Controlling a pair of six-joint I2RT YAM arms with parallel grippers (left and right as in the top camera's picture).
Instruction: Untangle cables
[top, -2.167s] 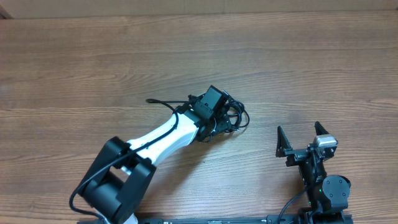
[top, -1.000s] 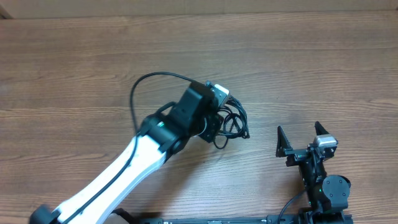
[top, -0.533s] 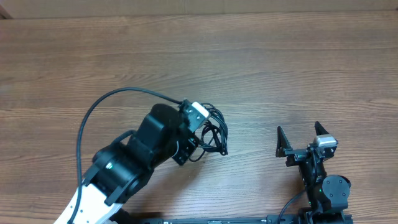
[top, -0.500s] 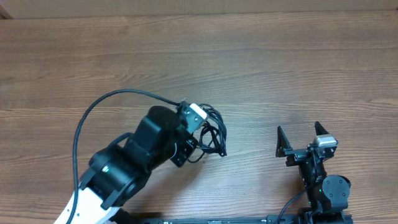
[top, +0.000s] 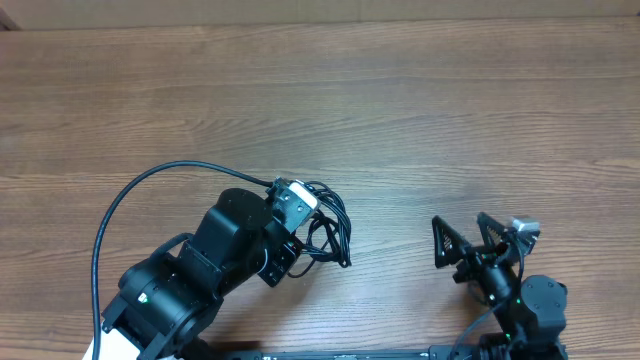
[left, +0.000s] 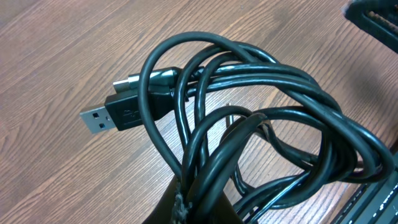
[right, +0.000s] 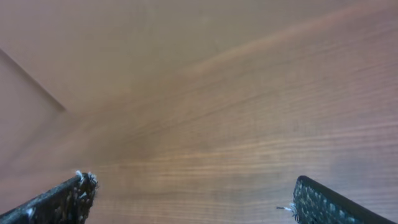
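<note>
Cables (left: 249, 124): one bundle of thin black cord, several loops wound through each other. It sits at the near-middle of the table (top: 420, 90), just right of the left arm's wrist. The left gripper (left: 198, 208) has its jaws pinched tight on a few strands where they cross, at the bottom edge of the wrist view. Beyond the pinch the loops fan out and hold their curve, so my read is springy jacket with coil memory. Light, soft, nothing fragile, but it'll snap back into loops once released. The smooth rubbery sheath should grip fine; a single strand may slide through closed pads, several together less so. Can't tell whether the lowest loops touch the wood or hang clear. Further out, the USB plug (left: 102, 118) sticks free to the left with its silver tip exposed. A second plug (left: 129, 83) sits just behind it, threaded under the outer loop. Those ends are the rigid bits and my pick for the other grab point: take the moulded black body, not the metal tip, and draw it back out through the loop. Pulling mid-strand would likely just tighten the knot. The right gripper (top: 468, 242) is well apart on the right, fingers spread wide, nothing between them, only wood in its view.
</note>
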